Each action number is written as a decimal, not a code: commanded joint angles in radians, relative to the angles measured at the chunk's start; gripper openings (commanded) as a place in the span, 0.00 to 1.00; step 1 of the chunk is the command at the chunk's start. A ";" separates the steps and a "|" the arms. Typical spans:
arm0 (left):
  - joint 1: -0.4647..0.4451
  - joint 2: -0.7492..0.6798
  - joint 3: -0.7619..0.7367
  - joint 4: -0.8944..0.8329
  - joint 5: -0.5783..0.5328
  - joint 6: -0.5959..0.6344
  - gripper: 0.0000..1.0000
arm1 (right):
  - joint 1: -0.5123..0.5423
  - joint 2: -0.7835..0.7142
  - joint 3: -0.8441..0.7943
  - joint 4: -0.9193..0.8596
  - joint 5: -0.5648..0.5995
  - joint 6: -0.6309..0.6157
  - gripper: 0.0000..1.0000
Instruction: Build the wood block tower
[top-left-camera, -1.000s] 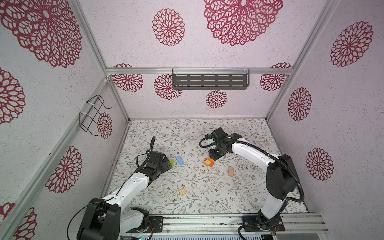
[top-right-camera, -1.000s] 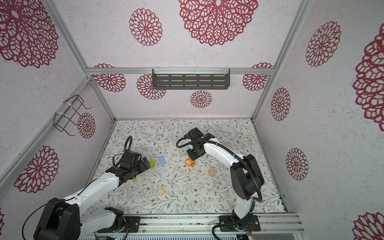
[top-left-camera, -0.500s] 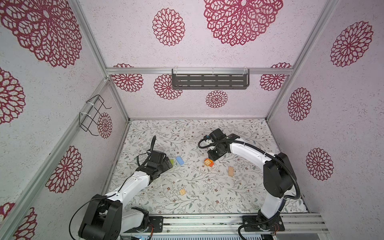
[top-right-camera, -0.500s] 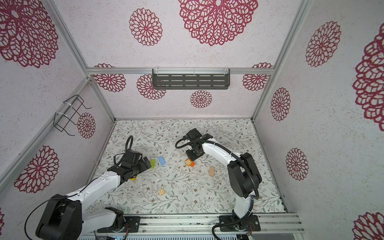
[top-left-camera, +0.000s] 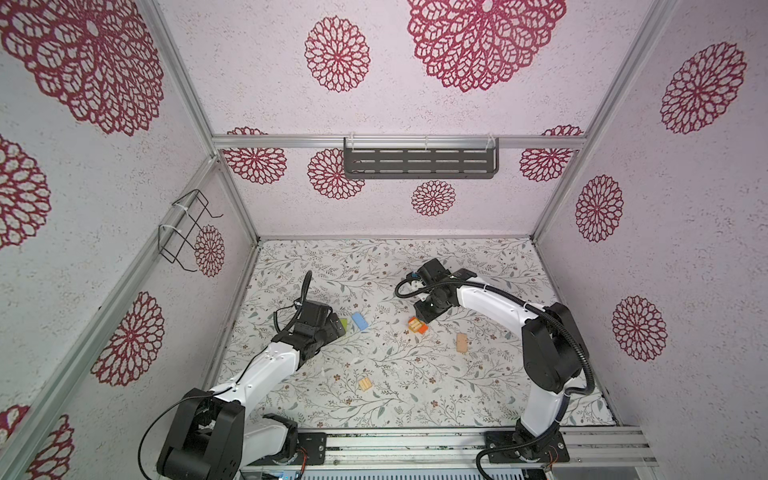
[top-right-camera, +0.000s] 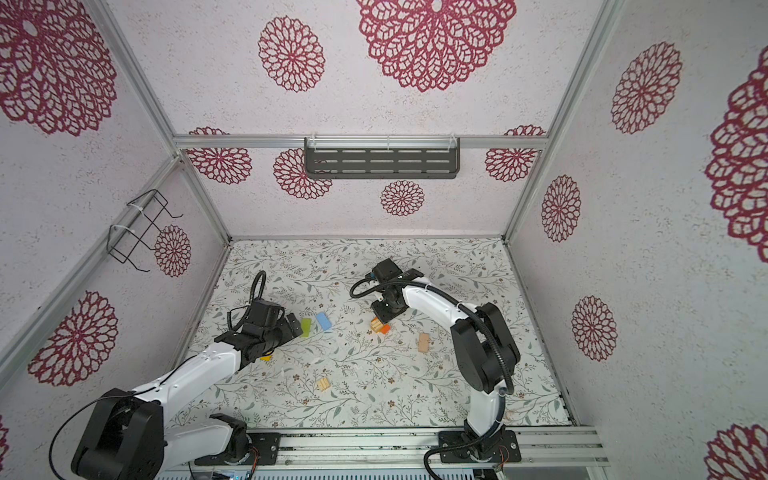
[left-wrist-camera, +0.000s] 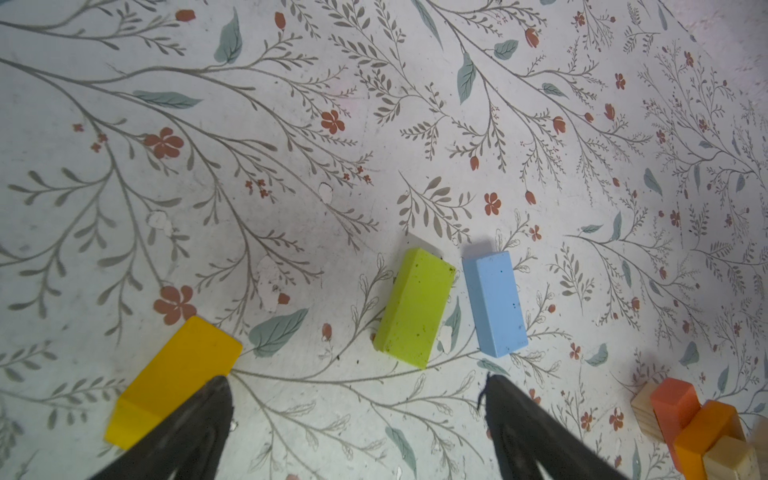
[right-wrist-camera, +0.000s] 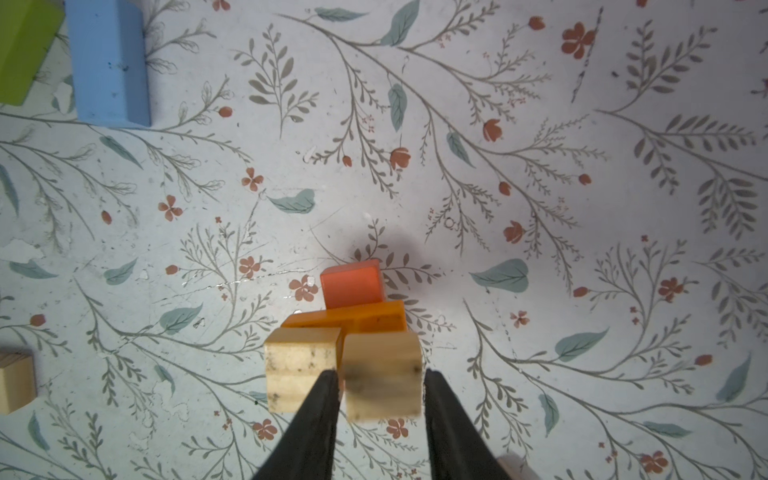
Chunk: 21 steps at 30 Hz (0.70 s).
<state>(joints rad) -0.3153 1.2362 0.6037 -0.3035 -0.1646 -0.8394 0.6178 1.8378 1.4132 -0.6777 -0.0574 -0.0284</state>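
Observation:
The wood block tower (top-left-camera: 417, 325) (top-right-camera: 380, 326) is a low stack mid-floor: a red-orange block (right-wrist-camera: 351, 282), an orange block (right-wrist-camera: 374, 316) across it, and a tan block (right-wrist-camera: 299, 365) on top. Beside that one sits a second tan block (right-wrist-camera: 380, 357). My right gripper (right-wrist-camera: 380, 374) (top-left-camera: 424, 316) is shut on it, fingers at its two sides. My left gripper (left-wrist-camera: 355, 378) (top-left-camera: 334, 326) stands open over bare floor. A yellow block (left-wrist-camera: 174, 374) lies at one fingertip. A green block (left-wrist-camera: 415, 307) (top-left-camera: 343, 324) and a light blue block (left-wrist-camera: 494, 303) (top-left-camera: 360, 321) lie just ahead.
A grooved tan block (top-left-camera: 365, 384) (top-right-camera: 323, 384) lies alone near the front. Another tan block (top-left-camera: 461, 343) (top-right-camera: 423, 343) lies right of the tower. Patterned walls close in the floor, with a grey shelf (top-left-camera: 419, 163) on the back wall and a wire rack (top-left-camera: 185, 230) on the left wall.
The right arm has edged slightly leftwards over the stack. The left arm and the loose blocks have not visibly moved.

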 joint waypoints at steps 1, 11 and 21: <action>0.004 0.005 0.013 0.020 0.007 -0.003 0.97 | -0.003 0.007 0.005 -0.008 0.004 -0.016 0.39; 0.004 -0.006 0.013 0.018 0.000 0.000 0.97 | -0.003 0.011 0.007 -0.007 0.008 -0.015 0.40; 0.004 -0.010 0.004 0.018 0.002 -0.003 0.97 | -0.003 -0.044 0.004 0.012 0.040 0.003 0.42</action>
<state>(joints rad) -0.3153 1.2366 0.6037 -0.3031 -0.1642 -0.8394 0.6178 1.8568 1.4132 -0.6708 -0.0490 -0.0334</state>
